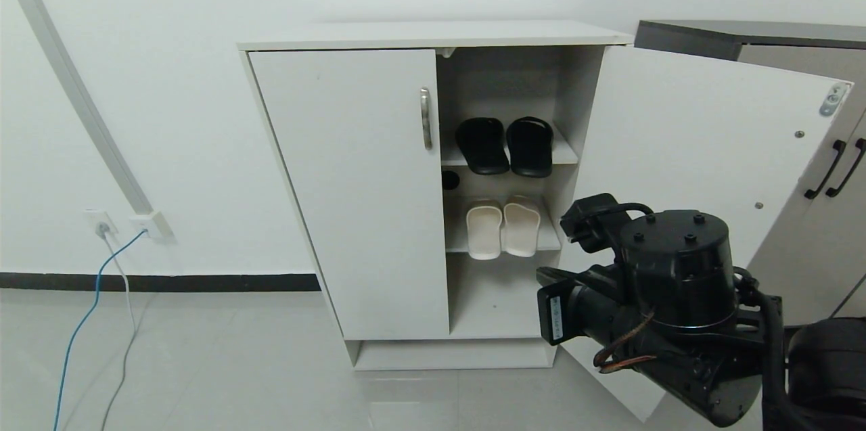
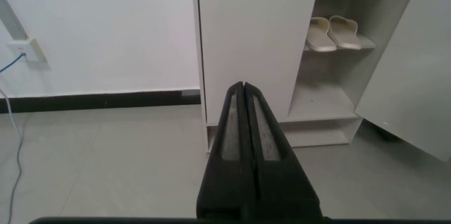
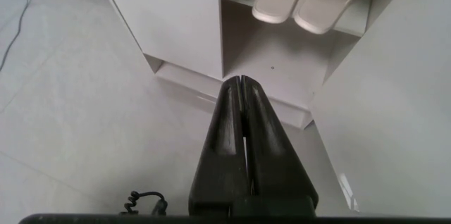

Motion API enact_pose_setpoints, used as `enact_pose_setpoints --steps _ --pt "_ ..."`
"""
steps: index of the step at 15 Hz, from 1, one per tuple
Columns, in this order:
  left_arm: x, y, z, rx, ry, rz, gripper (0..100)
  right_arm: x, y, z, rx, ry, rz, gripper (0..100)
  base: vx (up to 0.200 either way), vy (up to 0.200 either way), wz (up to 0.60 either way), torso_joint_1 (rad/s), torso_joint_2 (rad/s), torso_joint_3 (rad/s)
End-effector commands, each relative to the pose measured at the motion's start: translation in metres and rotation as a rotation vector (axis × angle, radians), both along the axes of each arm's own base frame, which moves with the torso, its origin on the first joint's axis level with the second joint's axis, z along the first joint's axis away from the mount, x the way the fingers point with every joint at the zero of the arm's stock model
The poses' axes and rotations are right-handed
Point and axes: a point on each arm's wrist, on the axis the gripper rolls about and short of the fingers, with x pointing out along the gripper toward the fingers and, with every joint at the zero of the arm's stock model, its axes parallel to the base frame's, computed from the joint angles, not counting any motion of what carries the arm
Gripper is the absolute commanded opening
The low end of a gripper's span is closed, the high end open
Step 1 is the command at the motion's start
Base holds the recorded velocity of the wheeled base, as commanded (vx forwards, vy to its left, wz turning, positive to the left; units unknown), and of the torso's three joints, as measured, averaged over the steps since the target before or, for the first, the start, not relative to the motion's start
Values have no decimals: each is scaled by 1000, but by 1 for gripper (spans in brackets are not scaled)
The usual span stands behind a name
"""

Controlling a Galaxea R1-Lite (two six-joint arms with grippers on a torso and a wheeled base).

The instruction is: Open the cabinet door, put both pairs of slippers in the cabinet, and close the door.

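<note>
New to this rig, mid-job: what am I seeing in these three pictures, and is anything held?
It is a wheeled robot with two arms. The head view looks down at a white cabinet on the floor; the black machinery at lower right is its right arm. The two wrist views each look along that arm's own jaws, both pressed shut on nothing. The cabinet's right door stands open, its left door is closed. Black slippers sit on the upper shelf, white slippers on the shelf below. Closing the door seems to be what remains.
</note>
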Motion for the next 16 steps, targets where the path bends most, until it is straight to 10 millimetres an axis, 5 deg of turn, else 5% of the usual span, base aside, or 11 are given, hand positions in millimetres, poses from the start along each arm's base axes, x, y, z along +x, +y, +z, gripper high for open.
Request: enact_pose_setpoints --steps 1,5,16 --pt "0 0 0 0 0 0 0 0 1 -2 -5 3 1 0 0 0 0 0 0 0" --pt "0 0 0 0 0 0 0 0 0 -3 -15 4 3 0 0 0 0 6 -132 -200" --pt "0 0 0 0 0 0 0 1 1 -6 -28 9 3 0 0 0 0 93 -463 -351"
